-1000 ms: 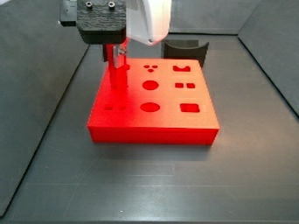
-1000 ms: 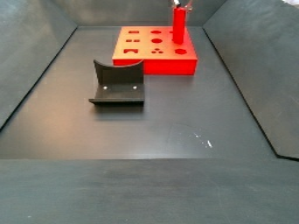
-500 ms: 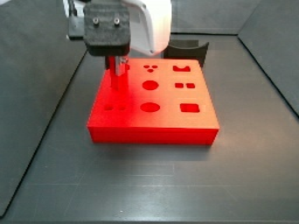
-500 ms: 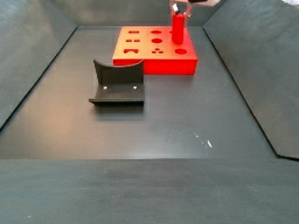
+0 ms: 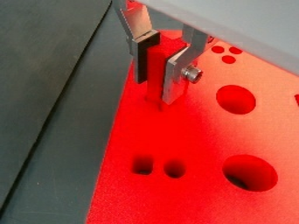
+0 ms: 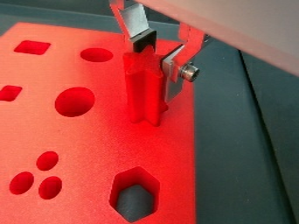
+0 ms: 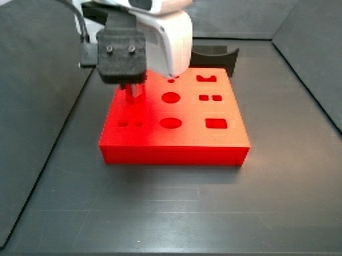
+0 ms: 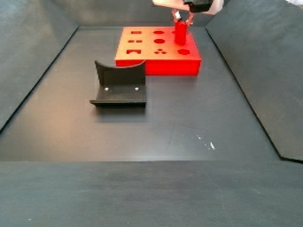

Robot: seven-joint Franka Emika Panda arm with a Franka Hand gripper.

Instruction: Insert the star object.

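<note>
- Gripper (image 6: 156,52) pinching the star object (image 6: 143,87) upright, flat silver fingers (image 5: 177,68) pressed against two sides of the peg, directly over the red block (image 7: 174,125) near its edge.
- Star object standing with its lower end at or in the block's top face in both wrist views; hard to tell how deep it sits, the red-on-red glare hiding the hole rim.
- In a side view, only a short stretch of peg (image 8: 182,33) showing below the gripper (image 8: 183,11), close to one long edge of the block (image 8: 158,58).
- Risk of misaligned points: with the star profile turned slightly off the hole, likely to jam on the rim rather than slide down.
- Risk of tilt: any lean of the peg within the pads likely to wedge it against one wall of the hole.
- Risk of slipping: pushing down against a jam could drive the peg up between the pads, or shift the block across the floor.
- Risk of early release: letting go before full seating could leave the peg standing proud or toppling toward the nearby pair of small holes (image 5: 159,166).
- Fixture (image 8: 119,86) well apart from the block, no obstacle here.
- Hexagonal hole (image 6: 135,192) and round hole (image 6: 75,101) near the peg, wrong targets if the gripper drifts sideways.
</note>
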